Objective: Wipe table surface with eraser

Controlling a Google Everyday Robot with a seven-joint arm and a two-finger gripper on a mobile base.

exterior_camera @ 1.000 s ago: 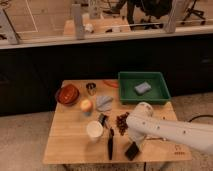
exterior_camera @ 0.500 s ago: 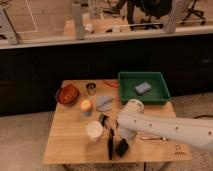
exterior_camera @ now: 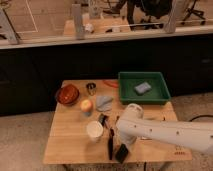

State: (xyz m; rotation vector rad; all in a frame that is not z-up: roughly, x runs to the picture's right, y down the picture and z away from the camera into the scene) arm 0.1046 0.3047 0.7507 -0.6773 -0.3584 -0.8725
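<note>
White arm stretched across from view's right; gripper at its far end, angled downward

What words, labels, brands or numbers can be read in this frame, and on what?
None can be read.
White arm: small dark marks, too blurred to read.
Green tray, white cup, table surface: no lettering visible.
Gripper, low at the table's front edge by the eraser: no label visible.

Table surface: green tray, bowl, cup, eraser near front edge, jaws over it.
</note>
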